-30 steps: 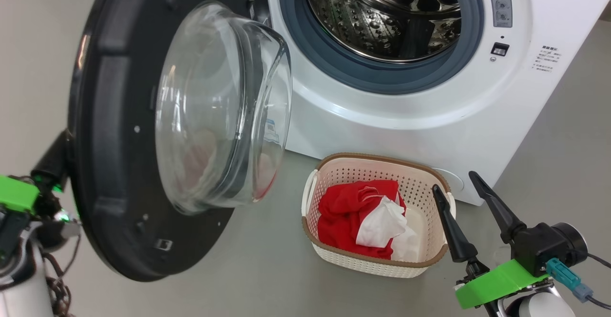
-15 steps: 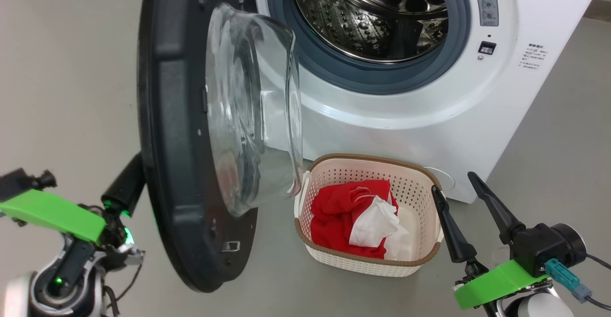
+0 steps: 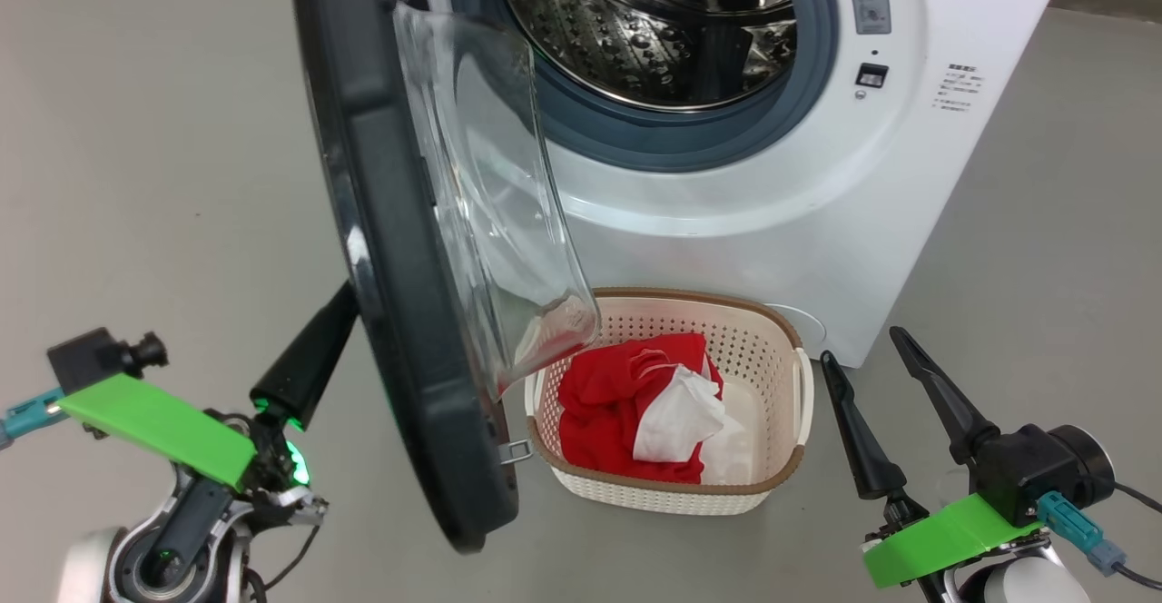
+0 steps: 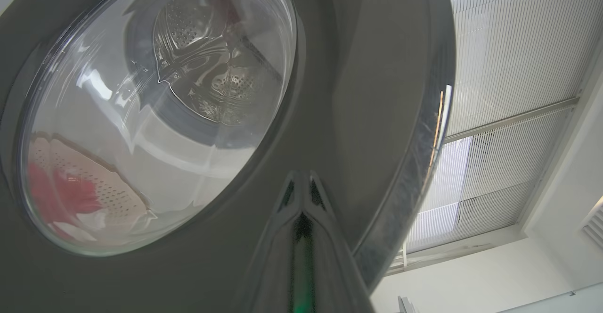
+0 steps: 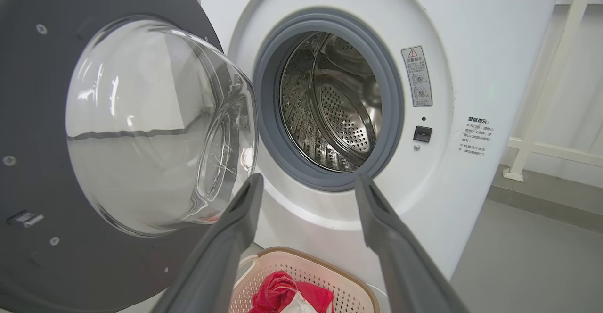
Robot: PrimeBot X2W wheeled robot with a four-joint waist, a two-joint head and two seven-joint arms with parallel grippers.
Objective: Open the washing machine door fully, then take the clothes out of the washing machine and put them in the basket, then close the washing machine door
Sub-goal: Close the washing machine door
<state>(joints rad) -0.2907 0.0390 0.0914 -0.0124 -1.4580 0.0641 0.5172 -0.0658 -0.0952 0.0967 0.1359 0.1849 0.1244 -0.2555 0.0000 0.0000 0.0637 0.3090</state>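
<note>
The washing machine door (image 3: 399, 267) stands about half open, edge-on to the head view, its glass bowl (image 3: 490, 203) bulging towards the white washing machine (image 3: 726, 203). The steel drum (image 3: 654, 22) looks empty. My left gripper (image 3: 340, 303) is shut, its tips (image 4: 301, 185) against the door's (image 4: 367, 68) outer face near the rim. The red and white clothes (image 3: 617, 403) lie in the cream basket (image 3: 672, 485) on the floor before the machine. Right of the basket my right gripper (image 3: 861, 347) stands open, holding nothing. The right wrist view shows the gripper (image 5: 308, 181) pointing at the drum opening, with the basket (image 5: 301, 254) below.
Grey floor (image 3: 163, 131) spreads to the left of the door and to the right of the machine. The glass bowl's lower edge hangs just over the basket's left rim. A white frame (image 5: 541, 115) stands against the wall right of the machine.
The door has swung from wide open towards the machine. My left gripper has followed it rightwards, shut, against its outer face. The head camera has shifted. The right arm has shifted slightly with it.
</note>
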